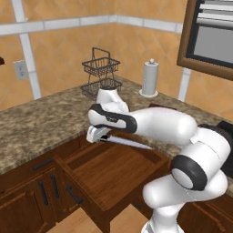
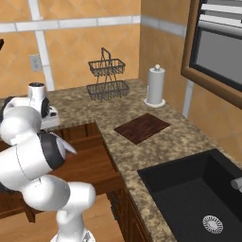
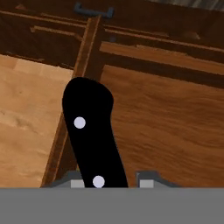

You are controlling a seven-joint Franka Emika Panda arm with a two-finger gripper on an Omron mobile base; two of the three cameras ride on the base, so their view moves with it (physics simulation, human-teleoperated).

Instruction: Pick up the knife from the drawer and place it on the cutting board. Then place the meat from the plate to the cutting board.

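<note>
Gripper (image 1: 101, 136) clamped on knife (image 1: 129, 143) handle, held above open drawer (image 1: 109, 175); blade half hidden behind arm, tip cut off in hand view; board (image 2: 142, 127) bare on counter (image 2: 189, 142), well apart

The white Franka Panda arm with dark joints rises from its base, bends at a bulky elbow and reaches forward and to the left, its forearm roughly level. The wrist turns downward at the end, so the two-finger gripper (image 1: 101, 136) points down over the open drawer. Its jaws are closed on the black handle of the slim kitchen knife with a pointed silver-grey blade (image 1: 129, 143), which is held roughly level, blade sticking out sideways to the right. In the hand view, the handle (image 3: 92, 131) runs up between the two finger tips (image 3: 77, 183).
</note>
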